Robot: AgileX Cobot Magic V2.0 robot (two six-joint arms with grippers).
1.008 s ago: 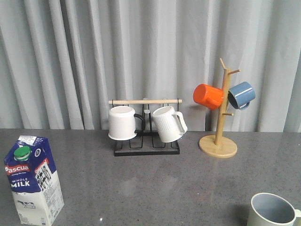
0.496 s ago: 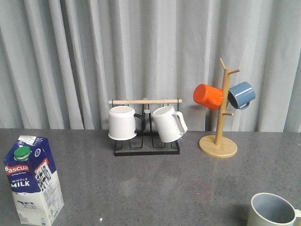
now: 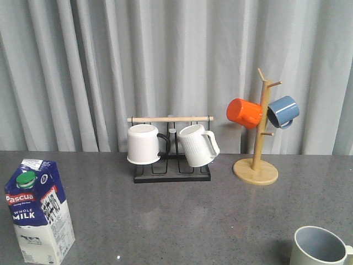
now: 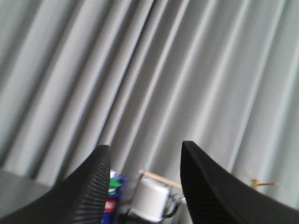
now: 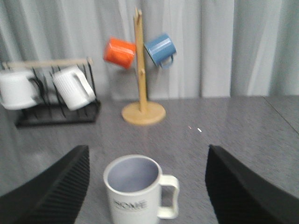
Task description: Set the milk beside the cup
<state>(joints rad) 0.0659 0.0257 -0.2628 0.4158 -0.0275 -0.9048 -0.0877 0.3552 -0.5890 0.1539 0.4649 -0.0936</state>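
One blue-white milk (image 3: 38, 212) (green cap)

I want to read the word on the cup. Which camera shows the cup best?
The right wrist view: the whole cup shows there, with its handle and dark "SOME" lettering. The front view catches only its rim and inside at the bottom right corner. The left wrist view doesn't show it.

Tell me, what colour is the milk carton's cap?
Green cap, clearest in the front view.

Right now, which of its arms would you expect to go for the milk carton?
Probably the left: the milk stands at the table's left, and the open left gripper already faces it.
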